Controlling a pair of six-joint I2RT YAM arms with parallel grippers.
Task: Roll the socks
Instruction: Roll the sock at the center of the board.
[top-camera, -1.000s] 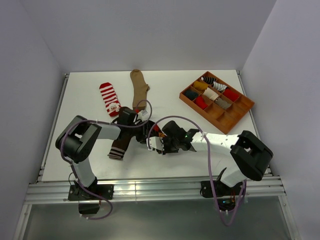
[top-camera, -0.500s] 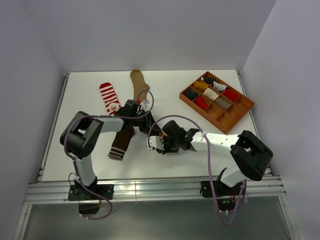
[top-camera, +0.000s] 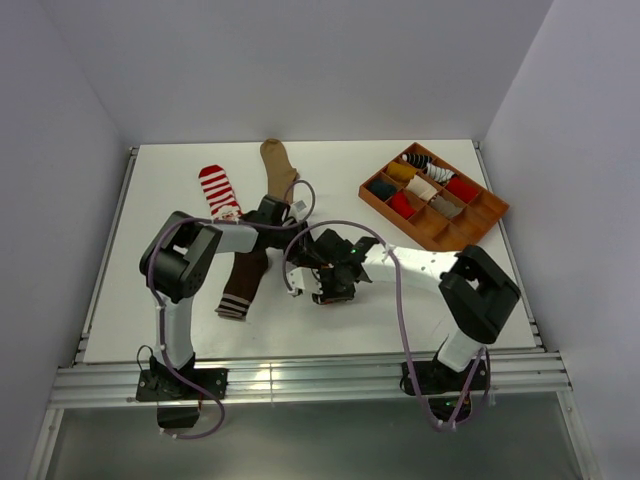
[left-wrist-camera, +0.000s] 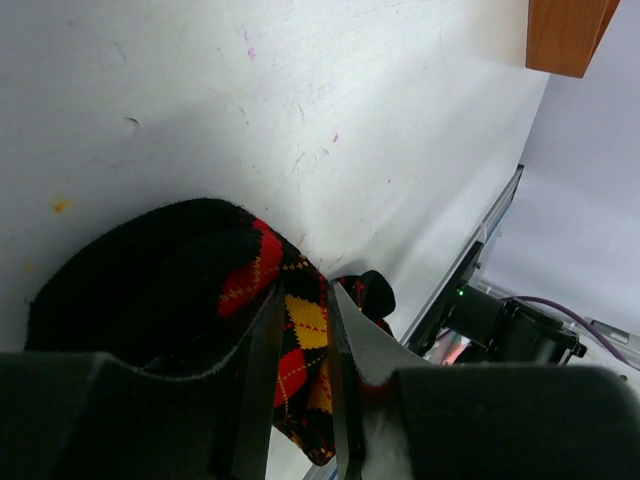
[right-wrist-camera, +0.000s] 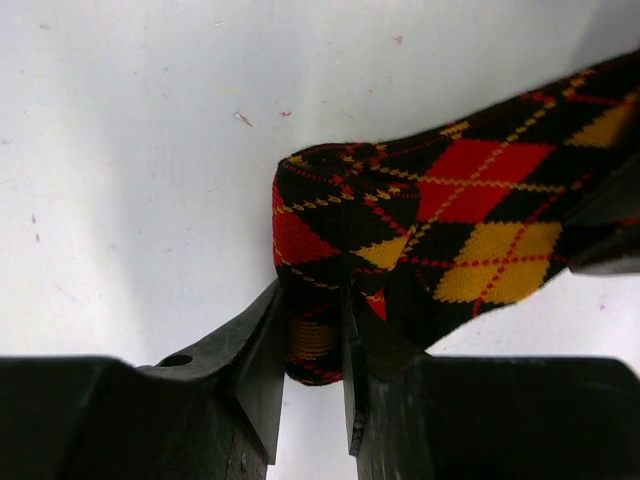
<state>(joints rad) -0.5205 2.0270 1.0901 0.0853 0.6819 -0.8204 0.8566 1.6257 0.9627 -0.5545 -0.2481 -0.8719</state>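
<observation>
As it lies pinched, argyle sock (right-wrist-camera: 440, 215) runs diagonally, far-left to near-right.

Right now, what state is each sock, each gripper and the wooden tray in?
Black sock with red and yellow argyle diamonds: held by both grippers, partly folded.
Left gripper: shut on that sock.
Right gripper: shut on that sock.
Dark brown sock with striped cuff: flat, unrolled.
Plain tan sock: flat, unrolled.
Red-and-white striped sock: flat, unrolled.
Wooden divided tray: partly filled.
</observation>
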